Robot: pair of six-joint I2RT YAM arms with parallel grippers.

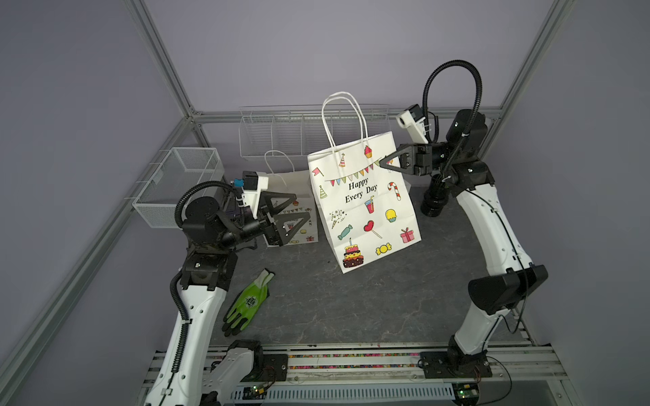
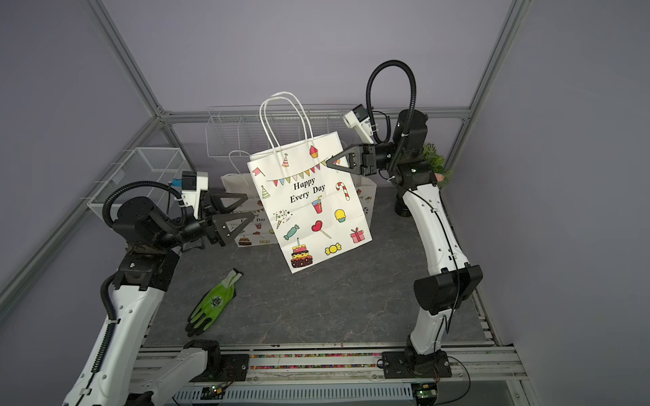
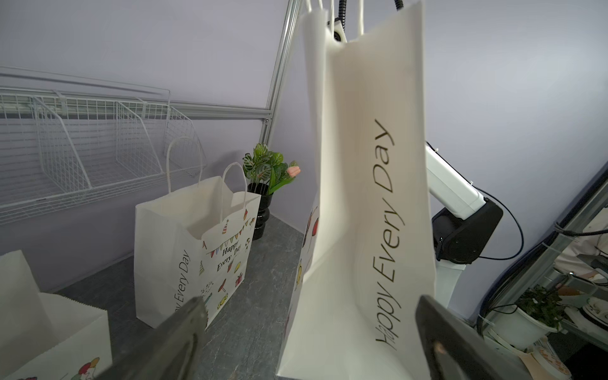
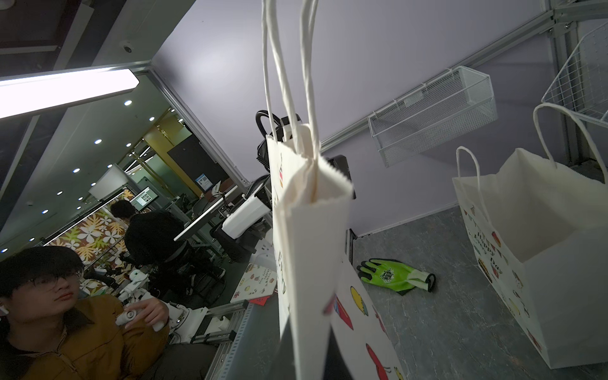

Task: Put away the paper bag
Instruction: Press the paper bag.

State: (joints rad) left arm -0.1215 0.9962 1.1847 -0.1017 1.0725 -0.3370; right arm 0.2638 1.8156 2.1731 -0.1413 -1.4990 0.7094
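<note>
The paper bag (image 1: 362, 204) (image 2: 309, 207) is white with party drawings and "Happy Every Day" on it. It hangs tilted in mid-scene, its two handles standing up. My right gripper (image 1: 381, 162) (image 2: 327, 162) is shut on the bag's upper right edge; in the right wrist view the gripper (image 4: 310, 324) pinches the folded paper (image 4: 309, 246). My left gripper (image 1: 302, 207) (image 2: 249, 205) is open to the left of the bag. In the left wrist view the bag's side panel (image 3: 368, 197) fills the space in front of that open gripper (image 3: 311, 301), apart from both fingers.
A second printed bag (image 1: 292, 179) stands behind the left gripper and a third (image 2: 367, 197) (image 3: 184, 246) behind the held one. A green glove (image 1: 249, 302) lies front left. A wire rack (image 1: 281, 133) hangs on the back wall, a mesh basket (image 1: 183, 182) on the left. A vase (image 1: 434, 200) stands back right.
</note>
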